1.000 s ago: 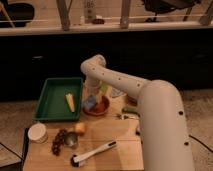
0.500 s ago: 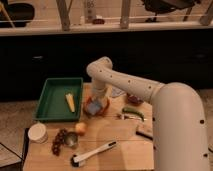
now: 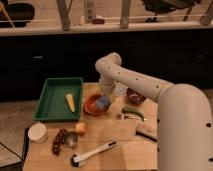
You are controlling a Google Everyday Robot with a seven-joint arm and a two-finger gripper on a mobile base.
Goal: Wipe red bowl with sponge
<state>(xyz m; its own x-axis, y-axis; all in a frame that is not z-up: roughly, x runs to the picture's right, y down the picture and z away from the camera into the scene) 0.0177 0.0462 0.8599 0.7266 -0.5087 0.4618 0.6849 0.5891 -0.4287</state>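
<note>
Gripper (image 3: pixel 104 98) hangs just above the red bowl (image 3: pixel 91 106) on the counter (image 3: pixel 117 134), jaws closed on the sponge (image 3: pixel 103 103), which touches the bowl's right inner side

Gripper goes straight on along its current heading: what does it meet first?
The gripper points down over the red bowl. First in line looks to be the bowl, just beneath the sponge held in the jaws; depth is unclear, so it may already touch.

Wooden table (image 3: pixel 125 152) before dark low wall (image 3: pixel 50 60); pale ledge (image 3: pixel 100 29), railing posts (image 3: pixel 64 12) above; grey floor (image 3: pixel 15 110) left.
</note>
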